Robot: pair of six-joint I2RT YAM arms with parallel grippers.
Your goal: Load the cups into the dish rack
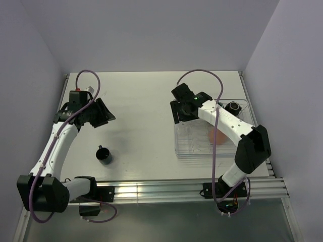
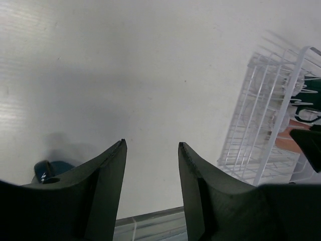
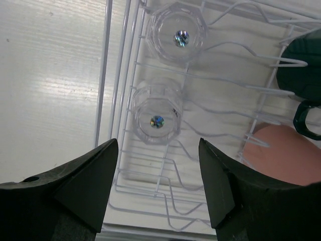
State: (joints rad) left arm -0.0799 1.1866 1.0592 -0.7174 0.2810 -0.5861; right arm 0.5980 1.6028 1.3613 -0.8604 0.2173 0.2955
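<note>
Dark mug [image 1: 104,155] sits alone on the table [image 1: 141,101], apparently upright, below the left gripper [image 2: 150,143], which is spread and empty. The left arm is nearer. Right gripper [image 3: 158,141] is spread and empty over the dish rack [image 3: 108,75], with a glass tumbler [image 3: 156,120] just ahead.

Left arm [image 1: 55,146]: white-and-black jointed arm, base at 7 o'clock, elbow bent.
Left gripper [image 2: 150,145]: black two-finger gripper, jaws parted, empty (facing 4 o'clock).
Right arm [image 1: 227,123]: matching white-and-black arm, reaching toward 11 o'clock.
Right gripper [image 3: 158,143]: black, jaws parted, empty.
</note>
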